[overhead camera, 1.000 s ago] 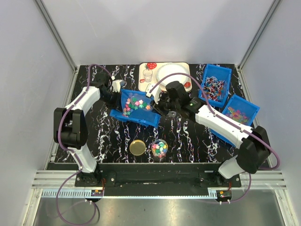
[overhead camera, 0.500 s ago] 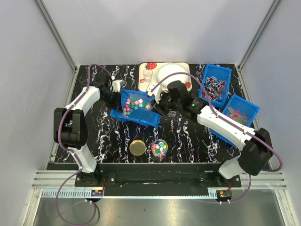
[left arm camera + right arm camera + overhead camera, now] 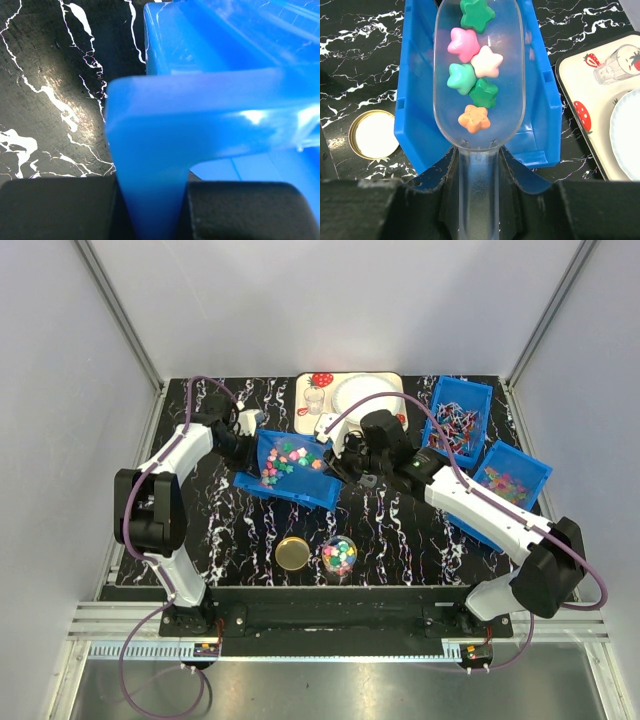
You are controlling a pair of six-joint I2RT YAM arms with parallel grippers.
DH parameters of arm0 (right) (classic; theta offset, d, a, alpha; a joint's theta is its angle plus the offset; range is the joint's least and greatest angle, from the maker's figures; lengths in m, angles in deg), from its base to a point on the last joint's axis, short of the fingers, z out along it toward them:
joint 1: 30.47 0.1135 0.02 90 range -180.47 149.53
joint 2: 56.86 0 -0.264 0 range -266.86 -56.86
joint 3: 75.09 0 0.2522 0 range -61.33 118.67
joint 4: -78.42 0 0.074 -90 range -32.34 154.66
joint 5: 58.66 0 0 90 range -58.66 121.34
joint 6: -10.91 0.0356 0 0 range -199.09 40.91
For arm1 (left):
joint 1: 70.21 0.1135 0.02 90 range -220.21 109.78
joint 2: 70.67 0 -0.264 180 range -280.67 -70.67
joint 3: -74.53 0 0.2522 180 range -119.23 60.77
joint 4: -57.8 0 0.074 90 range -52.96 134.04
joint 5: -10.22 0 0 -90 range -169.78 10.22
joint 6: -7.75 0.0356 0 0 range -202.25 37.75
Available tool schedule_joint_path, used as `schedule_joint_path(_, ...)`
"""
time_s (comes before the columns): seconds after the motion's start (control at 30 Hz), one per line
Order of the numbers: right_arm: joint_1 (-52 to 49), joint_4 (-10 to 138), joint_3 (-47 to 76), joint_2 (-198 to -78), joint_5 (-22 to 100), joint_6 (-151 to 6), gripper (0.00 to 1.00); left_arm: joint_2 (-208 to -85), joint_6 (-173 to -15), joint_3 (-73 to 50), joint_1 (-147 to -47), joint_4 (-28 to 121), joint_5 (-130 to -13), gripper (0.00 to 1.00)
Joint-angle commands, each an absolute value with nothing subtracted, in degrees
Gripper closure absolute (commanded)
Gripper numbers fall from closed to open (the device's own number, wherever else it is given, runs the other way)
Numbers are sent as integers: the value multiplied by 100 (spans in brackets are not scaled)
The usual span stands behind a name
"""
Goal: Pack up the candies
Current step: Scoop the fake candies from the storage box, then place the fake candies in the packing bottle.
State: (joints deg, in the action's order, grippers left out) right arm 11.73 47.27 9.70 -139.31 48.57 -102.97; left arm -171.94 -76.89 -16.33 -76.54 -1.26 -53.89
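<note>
Star-shaped candies [image 3: 288, 462] fill a blue bin [image 3: 300, 492] left of centre, which sits tilted. My left gripper [image 3: 247, 443] is shut on the bin's rim [image 3: 200, 110], and the rim sits between the jaws [image 3: 152, 210]. My right gripper [image 3: 347, 464] is shut on the handle of a clear scoop [image 3: 480, 30]. The gripper [image 3: 478, 170] holds the scoop level above the bin [image 3: 412, 125]. Several candies [image 3: 470, 77] in green, pink, white and orange lie in it. An open jar [image 3: 339, 556] part-filled with candies stands at the front, its gold lid [image 3: 293, 553] beside it.
A strawberry-print tray [image 3: 308, 405] with a white plate [image 3: 362, 395] and a glass stands at the back, also in the right wrist view [image 3: 580, 70]. Two more blue bins stand at right, one with stick sweets [image 3: 458, 420], one with translucent sweets [image 3: 510, 480]. The lid [image 3: 372, 134] lies in front of the bin.
My right arm has drawn back slightly to the right with the scoop. The left arm and the tilted bin have not moved.
</note>
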Motion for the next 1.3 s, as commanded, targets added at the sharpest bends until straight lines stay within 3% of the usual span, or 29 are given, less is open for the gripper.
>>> schedule_joint_path(0.0,1110,4981,1154,-13657,4953,-10194,100,-16840,-7707,-1807,-7654,114,-5016,100)
schedule_joint_path(1.27,996,4762,1320,-13491,4980,-10256,100,-16902,-7715,-1816,-7654,106,-5025,100)
